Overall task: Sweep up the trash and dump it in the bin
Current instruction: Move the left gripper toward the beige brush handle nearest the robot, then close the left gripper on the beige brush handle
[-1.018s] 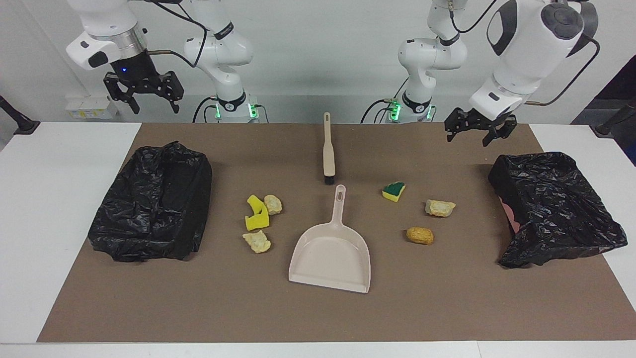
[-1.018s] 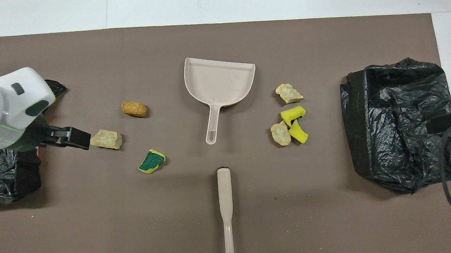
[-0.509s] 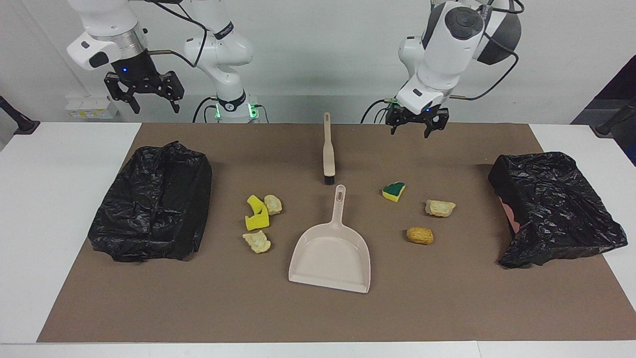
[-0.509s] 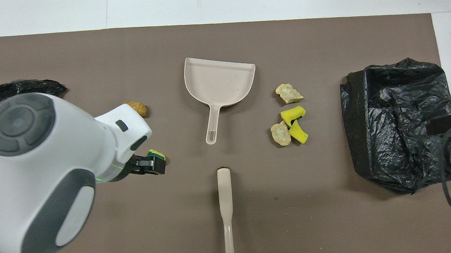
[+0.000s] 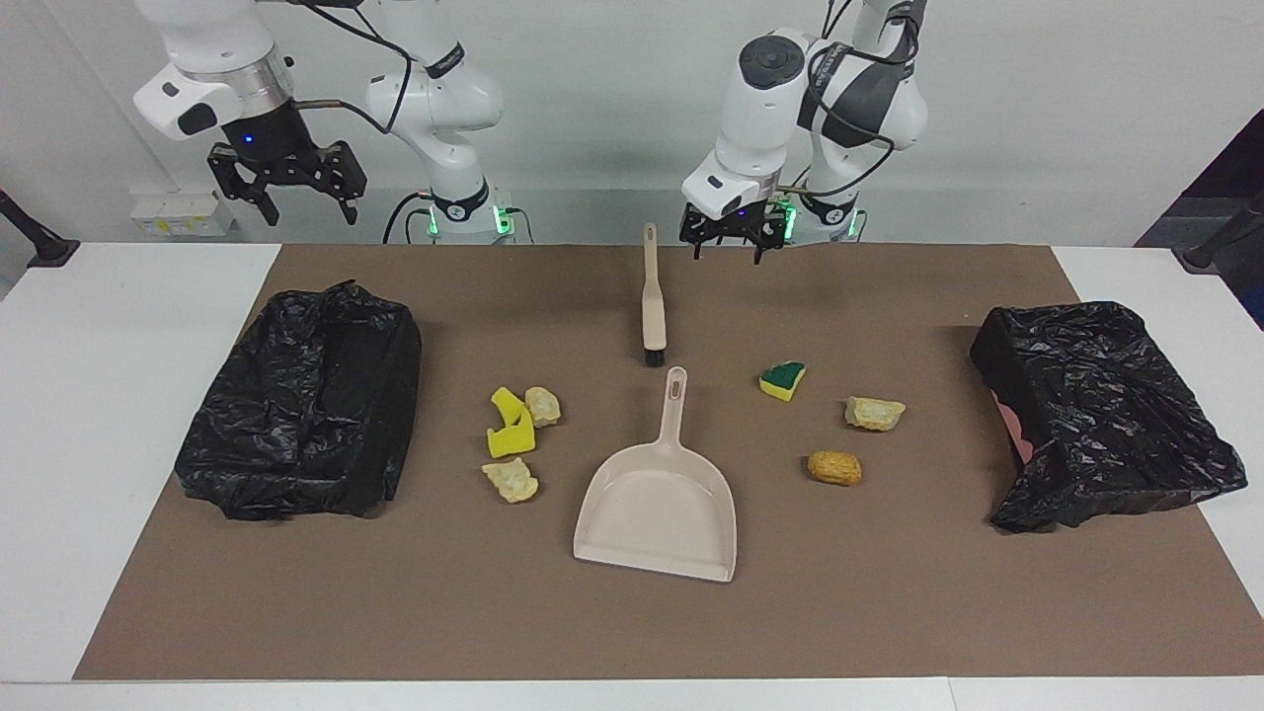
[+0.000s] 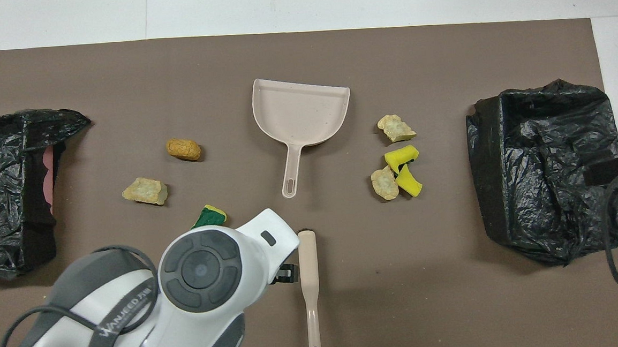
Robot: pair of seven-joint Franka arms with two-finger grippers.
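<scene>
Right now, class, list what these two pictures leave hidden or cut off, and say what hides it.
1. Green-topped sponge: overhead view, partly covered by the left arm.
2. Left gripper: overhead view, hidden under its own arm; clear in the facing view.
3. Brush: overhead view, handle end at the bottom edge.
4. Bin bags: both views, folds hide their insides.
5. Right gripper: overhead view, cut off at the edge.

Seven foam chunks (one green-topped), two black bags — one dustpan, one brush.

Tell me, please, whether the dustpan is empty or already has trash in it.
Empty. The dustpan lies flat with a bare tray; every trash chunk sits on the mat beside it.
</scene>
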